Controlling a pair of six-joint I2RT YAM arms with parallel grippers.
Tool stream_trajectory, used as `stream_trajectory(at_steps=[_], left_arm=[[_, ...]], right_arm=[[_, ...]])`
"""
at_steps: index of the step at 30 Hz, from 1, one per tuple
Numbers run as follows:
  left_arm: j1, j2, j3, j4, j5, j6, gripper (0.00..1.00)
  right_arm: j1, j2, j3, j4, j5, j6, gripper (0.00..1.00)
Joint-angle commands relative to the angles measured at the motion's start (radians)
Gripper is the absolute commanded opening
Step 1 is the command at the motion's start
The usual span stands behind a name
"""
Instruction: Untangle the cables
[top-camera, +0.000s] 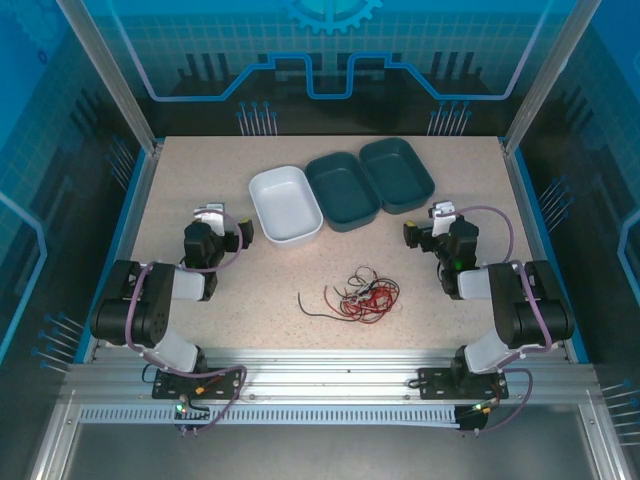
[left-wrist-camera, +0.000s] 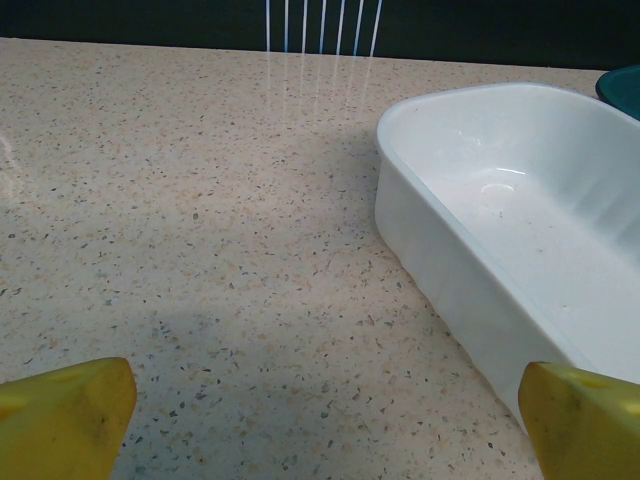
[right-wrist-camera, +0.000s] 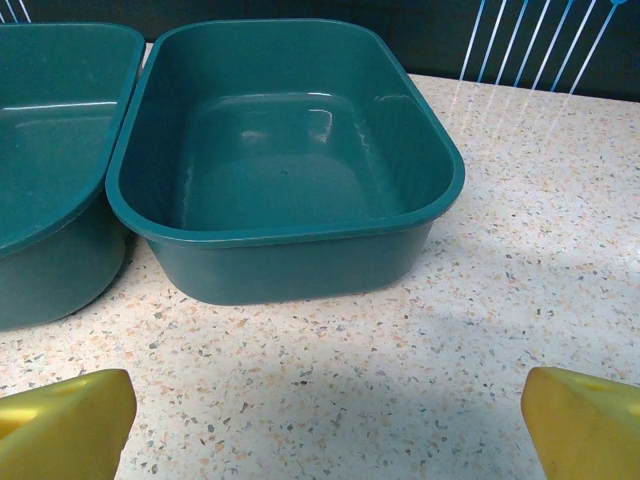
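The cables (top-camera: 358, 295) lie in a loose tangle of red, black and pale strands on the speckled table, near the front middle between the two arms. My left gripper (top-camera: 215, 222) rests at the left, well away from the tangle, open with bare table between its yellow fingertips (left-wrist-camera: 65, 415). At the right my right gripper (top-camera: 442, 222) is open too, its yellow fingertips (right-wrist-camera: 65, 425) wide apart over bare table. Neither gripper touches the cables.
A white tray (top-camera: 285, 204) stands behind the cables, close to the right of my left gripper (left-wrist-camera: 336, 420). Two dark green trays (top-camera: 342, 190) (top-camera: 396, 174) sit side by side at the back; the right one (right-wrist-camera: 285, 150) is just ahead of my right gripper (right-wrist-camera: 330, 425).
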Motion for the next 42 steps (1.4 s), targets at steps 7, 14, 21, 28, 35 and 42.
stream_trajectory(at_steps=[7,14,21,28,35,42], left_arm=[[0.004,-0.026,-0.014,0.003,0.018,0.011,0.99],[0.004,-0.026,-0.014,0.003,0.019,0.011,0.99],[0.004,-0.025,-0.015,0.003,0.019,0.011,0.99],[0.006,-0.026,-0.009,-0.005,0.004,0.007,0.99],[0.006,-0.034,-0.031,0.026,-0.031,-0.011,0.99],[0.007,-0.169,-0.045,-0.059,-0.067,-0.018,0.99]], right_arm=[[0.008,-0.021,-0.009,-0.004,0.007,0.007,1.0],[0.008,-0.021,-0.008,-0.004,0.008,0.006,1.0],[0.008,-0.021,-0.008,-0.004,0.007,0.007,1.0],[0.009,-0.021,-0.009,-0.005,0.007,0.007,1.0],[0.026,-0.056,-0.017,-0.014,0.043,-0.005,1.0],[0.041,-0.227,0.018,-0.238,0.153,0.027,1.0]])
